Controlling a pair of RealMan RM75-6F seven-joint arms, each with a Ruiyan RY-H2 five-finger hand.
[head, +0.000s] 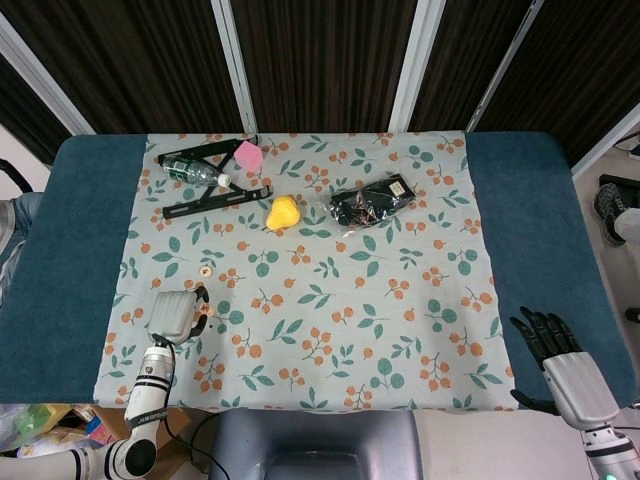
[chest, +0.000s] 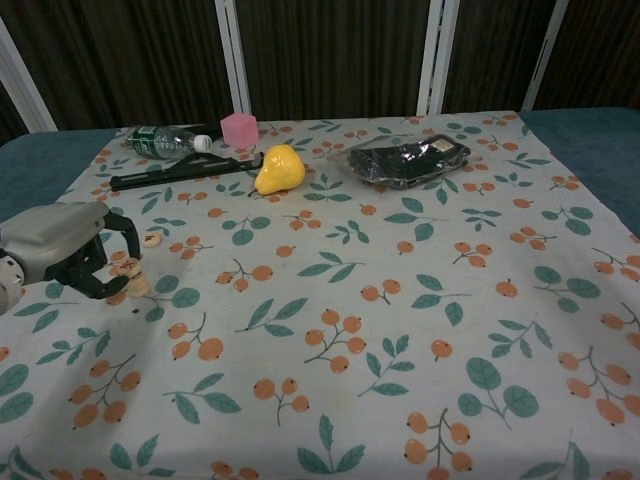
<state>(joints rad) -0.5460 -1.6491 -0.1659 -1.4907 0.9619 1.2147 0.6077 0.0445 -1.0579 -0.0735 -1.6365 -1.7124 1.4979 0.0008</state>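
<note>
Chest view: the left hand (chest: 65, 250) hangs low over the counter (chest: 420, 330), fingers (chest: 118, 228) curled around a small wooden peg (chest: 130, 275), though whether they grip it I cannot tell. Right hand (head: 560, 360) off the cloth's corner, fingers spread, holding nothing. Farther back lie pear (chest: 279, 169), pouch (chest: 405, 160), bottle (chest: 165, 140).

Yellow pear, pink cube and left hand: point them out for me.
yellow pear (chest: 279, 170), chest view, middle of its body.
pink cube (chest: 239, 129), chest view, front face.
left hand (chest: 62, 246), chest view, grey back of the hand.
</note>
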